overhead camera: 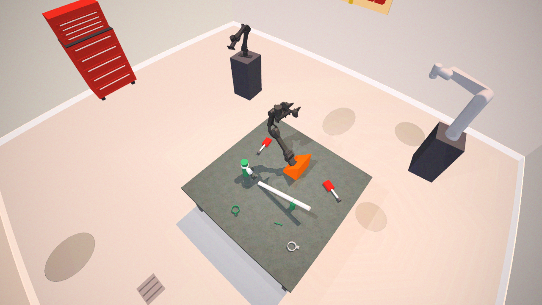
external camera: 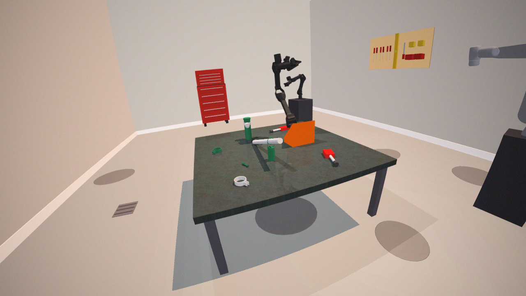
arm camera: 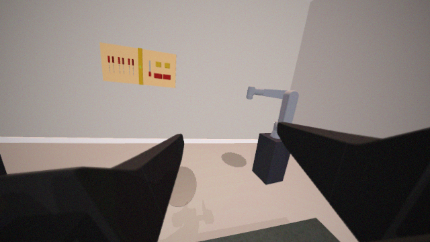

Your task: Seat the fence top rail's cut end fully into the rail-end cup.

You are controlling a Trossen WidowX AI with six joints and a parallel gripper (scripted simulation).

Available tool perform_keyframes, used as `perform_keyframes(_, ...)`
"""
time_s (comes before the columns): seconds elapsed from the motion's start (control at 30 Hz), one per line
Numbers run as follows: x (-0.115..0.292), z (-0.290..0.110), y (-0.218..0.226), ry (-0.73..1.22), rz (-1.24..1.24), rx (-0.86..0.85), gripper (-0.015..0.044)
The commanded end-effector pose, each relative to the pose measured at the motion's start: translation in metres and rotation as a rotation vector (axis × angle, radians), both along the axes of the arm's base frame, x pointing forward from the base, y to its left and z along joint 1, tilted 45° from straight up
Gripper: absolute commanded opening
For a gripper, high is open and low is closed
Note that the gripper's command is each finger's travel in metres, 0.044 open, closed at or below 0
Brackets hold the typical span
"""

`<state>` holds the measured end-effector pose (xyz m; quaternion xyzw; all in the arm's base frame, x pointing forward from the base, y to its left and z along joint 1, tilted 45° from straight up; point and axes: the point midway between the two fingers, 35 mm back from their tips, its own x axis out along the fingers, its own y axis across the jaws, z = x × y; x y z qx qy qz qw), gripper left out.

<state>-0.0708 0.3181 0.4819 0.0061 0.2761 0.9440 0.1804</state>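
Note:
The white rail point(overhead camera: 280, 194) point(external camera: 261, 141) passes through the loop cap point(external camera: 271, 138) on the short green post point(overhead camera: 292, 206) point(external camera: 271, 153). Its far end is in the air, apart from the white rail-end cup point(overhead camera: 249, 170) point(external camera: 247, 125). The cup hangs on the big green post point(overhead camera: 245, 173) point(external camera: 248, 133), just below the green post cap point(overhead camera: 244, 162) point(external camera: 246, 119), with the white brace band point(overhead camera: 242, 167) up there. My gripper point(overhead camera: 296, 106) point(external camera: 295, 59) point(arm camera: 230, 133) is open and empty, high above the table's back and far from the rail.
An orange block point(overhead camera: 299, 167) point(external camera: 303, 133) stands at my arm's base. Two red-handled tools point(overhead camera: 266, 142) point(overhead camera: 328, 185) lie either side. A green band point(overhead camera: 235, 214) point(external camera: 217, 150), a green bolt point(overhead camera: 278, 223) point(external camera: 245, 165) and a white band point(overhead camera: 297, 247) point(external camera: 241, 183) lie on the table point(overhead camera: 325, 163).

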Motion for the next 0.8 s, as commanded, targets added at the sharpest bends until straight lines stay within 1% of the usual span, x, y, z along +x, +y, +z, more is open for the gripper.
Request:
perform_keyframes(0.0, 0.001, -0.002, 0.002, -0.004, -0.010, -0.008, 0.0426)
perform_keyframes(0.03, 0.006, -0.007, 0.006, -0.016, -0.039, -0.031, 0.0440)
perform_keyframes(0.23, 0.068, -0.074, 0.045, -0.148, -0.385, -0.307, 0.0440)
perform_keyframes(0.4, 0.131, -0.132, 0.054, -0.248, -0.682, -0.546, 0.0440)
perform_keyframes(0.57, 0.196, -0.187, 0.040, -0.344, -0.976, -0.783, 0.0440)
perform_keyframes(0.77, 0.268, -0.244, -0.004, -0.465, -1.322, -1.056, 0.0440)
